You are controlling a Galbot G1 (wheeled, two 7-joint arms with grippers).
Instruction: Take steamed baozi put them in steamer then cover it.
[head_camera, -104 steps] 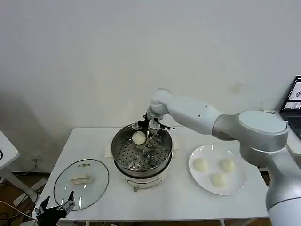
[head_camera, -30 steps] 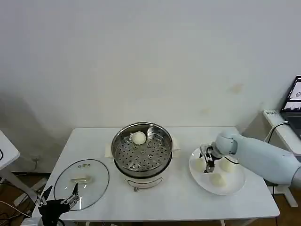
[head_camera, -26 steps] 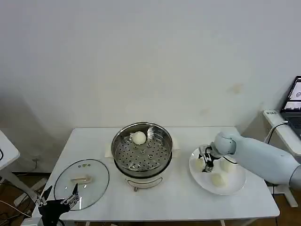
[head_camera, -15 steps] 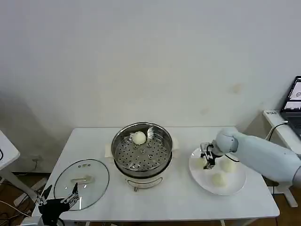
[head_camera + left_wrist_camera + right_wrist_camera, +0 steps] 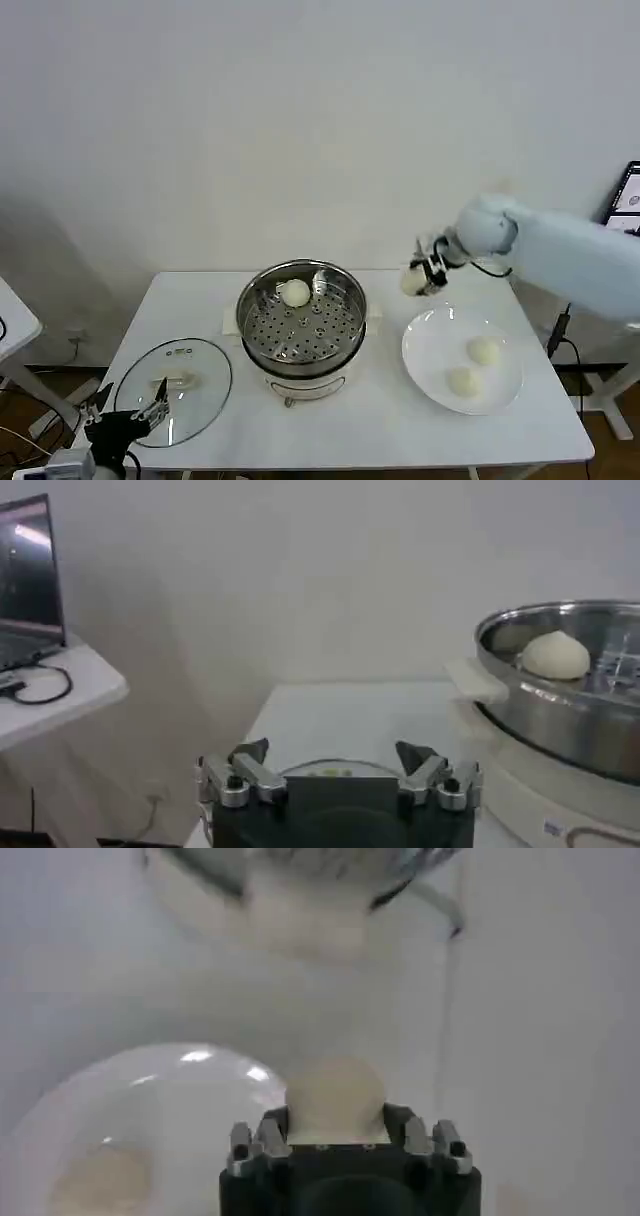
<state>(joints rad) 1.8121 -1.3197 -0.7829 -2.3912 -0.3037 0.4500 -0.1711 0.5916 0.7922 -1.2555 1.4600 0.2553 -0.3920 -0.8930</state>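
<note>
Clamped on a steamed baozi (image 5: 413, 281), both fingers (image 5: 262, 1133) of the right gripper (image 5: 428, 270), with the bun pinched between them and held in the air above the table's (image 5: 390, 420) far edge, between the steamer (image 5: 301, 318) and the white plate (image 5: 461, 360). Seen from the right wrist: the same bun (image 5: 335, 1093) bulging out past the fingertips, the plate (image 5: 150, 1113) lying below it.

Inside the steamer, one baozi (image 5: 295, 292) resting on the perforated tray floor, close against the far wall; rest of the tray bare. From the left wrist, that bun (image 5: 555, 655) showing just over the shiny rim (image 5: 520, 685).

On the white plate, two more baozi: one (image 5: 484, 351) toward the far right, one (image 5: 463, 381) nearer the front, slightly apart from each other. Plate to the right of the steamer, not touching it.

To the left of the steamer, flat on the table, a round glass lid (image 5: 173, 389) with a pale handle at its middle. Nothing lying between the held bun and the steamer's open top.

High over the table's front left corner, the left gripper (image 5: 130, 425), fingers spread apart and holding nothing, just beside the near edge of the lid; same spread fingers (image 5: 235, 777) visible from its own wrist.

At the far right edge, part of a laptop screen (image 5: 624, 195).
</note>
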